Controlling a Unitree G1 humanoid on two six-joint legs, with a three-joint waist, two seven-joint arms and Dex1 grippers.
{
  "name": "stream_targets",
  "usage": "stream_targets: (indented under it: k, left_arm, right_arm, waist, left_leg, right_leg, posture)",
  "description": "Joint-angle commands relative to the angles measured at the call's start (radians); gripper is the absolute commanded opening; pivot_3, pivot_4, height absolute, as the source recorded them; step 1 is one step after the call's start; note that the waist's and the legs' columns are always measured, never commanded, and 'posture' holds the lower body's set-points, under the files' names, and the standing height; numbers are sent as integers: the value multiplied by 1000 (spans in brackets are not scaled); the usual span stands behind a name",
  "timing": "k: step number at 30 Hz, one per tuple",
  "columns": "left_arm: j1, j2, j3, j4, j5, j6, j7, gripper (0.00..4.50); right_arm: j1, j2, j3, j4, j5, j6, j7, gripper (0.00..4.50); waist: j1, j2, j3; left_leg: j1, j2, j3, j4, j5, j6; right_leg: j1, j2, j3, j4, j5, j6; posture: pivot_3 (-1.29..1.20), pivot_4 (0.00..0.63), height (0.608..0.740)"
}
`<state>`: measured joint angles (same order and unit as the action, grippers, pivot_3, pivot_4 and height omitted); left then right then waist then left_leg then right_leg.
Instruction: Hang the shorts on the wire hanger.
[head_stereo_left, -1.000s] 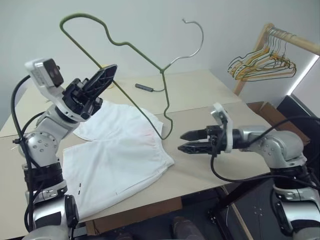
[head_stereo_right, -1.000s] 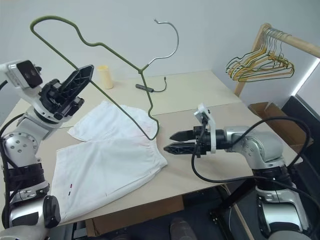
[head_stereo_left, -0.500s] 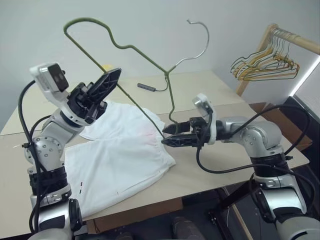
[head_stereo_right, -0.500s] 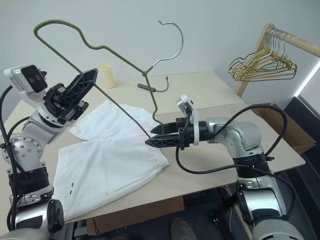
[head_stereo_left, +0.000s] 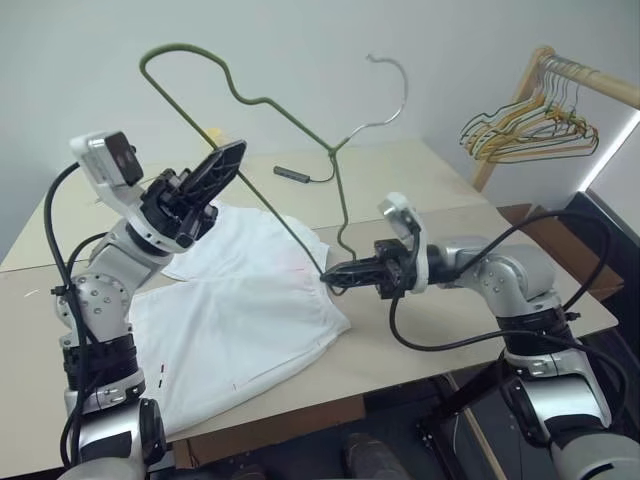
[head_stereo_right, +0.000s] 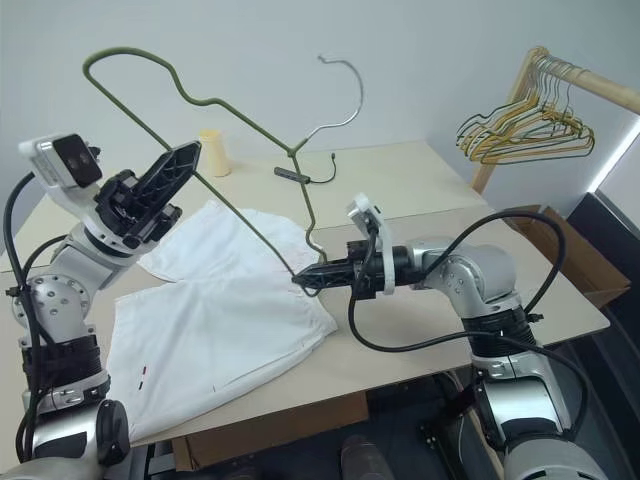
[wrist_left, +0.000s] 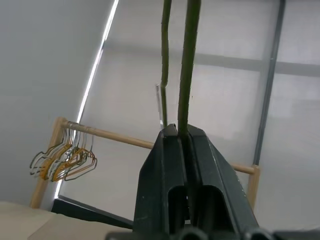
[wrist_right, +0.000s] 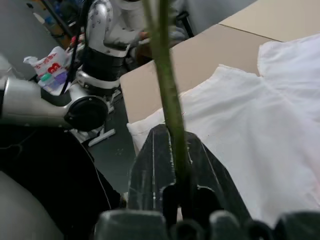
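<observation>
From the left eye view, the thin olive-green wire hanger (head_stereo_left: 262, 150), a bent triangle with a twisted neck and a grey hook at its top, stands tilted in the air above the pale beige desk (head_stereo_left: 400, 180), and it serves as the landmark here. The left claw (head_stereo_left: 215, 172) is clamped on its long straight bar toward the raised end; the right claw (head_stereo_left: 335, 273) is closed on the wire at the hanger's lowest corner. The white thin-fabric shorts (head_stereo_left: 240, 310) lie flat on the desk directly under the hanger, the low corner and right claw above their right edge. That bar runs as a slope from the left claw down to the right claw, so the shorts lie below both claws, and the right claw is the nearer one. From the right eye view, a small cream cup (head_stereo_right: 212, 152) and a dark cable with a plug (head_stereo_right: 300, 176) sit on the desk behind the hanger, well apart from it, and a wooden rail with a bunch of yellow and green hangers (head_stereo_right: 522, 128) stands far off beyond the hook's side; nothing lies between hanger and shorts. In the left wrist view, 2 black fingers (wrist_left: 165, 170) pinch the green wire. In the right wrist view, the closed black fingers (wrist_right: 150, 165) grip the wire, with the white fabric spread beyond.
</observation>
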<state>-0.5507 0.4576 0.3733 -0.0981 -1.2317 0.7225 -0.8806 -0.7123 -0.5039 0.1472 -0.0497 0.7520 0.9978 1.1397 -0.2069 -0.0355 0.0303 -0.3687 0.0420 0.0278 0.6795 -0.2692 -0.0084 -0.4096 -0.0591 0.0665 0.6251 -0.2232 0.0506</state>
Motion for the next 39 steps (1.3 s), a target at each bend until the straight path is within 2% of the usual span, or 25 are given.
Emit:
stream_targets:
  k: [1, 3, 6, 13, 18, 23, 26, 30, 34, 39]
  left_arm:
    - [-15, 1, 1, -23, 20, -35, -17, 0]
    - [-6, -6, -7, -28, 51, -54, -19, 0]
    - [7, -6, -26, -29, 96, -67, -8, 700]
    - [118, 91, -139, -42, 336, -83, 31, 2925]
    - [201, 201, -252, -56, 586, -159, 56, 4479]
    - [266, 311, -297, -101, 703, -222, -31, 4479]
    - [282, 324, -310, -108, 736, -256, -47, 4479]
    - [299, 331, -318, -115, 761, -282, -75, 4479]
    - [300, 324, -326, -113, 781, -291, -79, 4479]
    - [298, 326, -327, -118, 786, -284, -86, 4479]
  right_arm:
    - [0, -11, -12, -12, -12, -15, -9, 28]
    - [-1, -8, -19, -6, -13, -18, -19, 28]
    - [-5, -1, -45, 1, 4, -7, -37, 0]
    - [14, -5, -139, -15, 81, 52, -97, 0]
    - [87, -101, -190, -46, 144, 184, -106, 0]
    - [165, -231, -170, -22, 167, 373, -118, 0]
    - [194, -278, -157, 1, 152, 422, -123, 0]
    - [198, -354, -108, 144, 184, 569, -28, 0]
    - [191, -421, -9, 262, 165, 599, 68, 0]
    - [142, -430, 96, 397, 105, 557, 149, 0]
  waist:
    - [0, 0, 0]
    - [0, 0, 0]
    - [-1, 0, 0]
    - [-3, 0, 0]
    - [5, 1, 0]
    - [12, 1, 1]
    - [14, 2, 2]
    - [16, 2, 2]
    - [18, 2, 2]
    - [16, 3, 2]
  left_leg:
    - [0, 0, 0, 0, 0, 0]
    - [0, 0, 0, 0, 0, 0]
    - [0, 0, 0, 0, 0, 0]
    - [0, 0, 0, -1, 0, 0]
    - [0, 0, 0, -1, 0, 0]
    - [-2, 0, 2, -2, 0, 0]
    - [-4, 0, 4, -1, 0, 0]
    - [-5, 1, 5, -1, 0, 0]
    - [-6, 1, 5, -1, 0, 0]
    - [-6, 1, 6, -1, 0, 0]
  right_leg:
    - [0, 0, 0, 0, 0, 0]
    - [0, 0, 0, 0, 0, 0]
    - [0, 0, 0, 0, 0, -1]
    - [0, 0, 0, 0, 1, -1]
    - [-1, 0, 0, 0, 0, -1]
    - [-3, 0, 0, -1, 0, -1]
    - [-8, 0, 3, 1, 0, -1]
    - [-9, 0, 3, 1, -1, 0]
    - [-10, 0, 3, 1, 0, -1]
    - [-10, 0, 4, 1, -1, 1]
  posture:
    - [-172, 0, 740]
    - [-173, 0, 740]
    - [-172, 0, 740]
    - [-174, 0, 740]
    - [-161, 0, 740]
    - [-158, 0, 740]
    - [-158, 0, 740]
    - [-159, 0, 740]
    - [-156, 0, 740]
    - [-151, 0, 740]
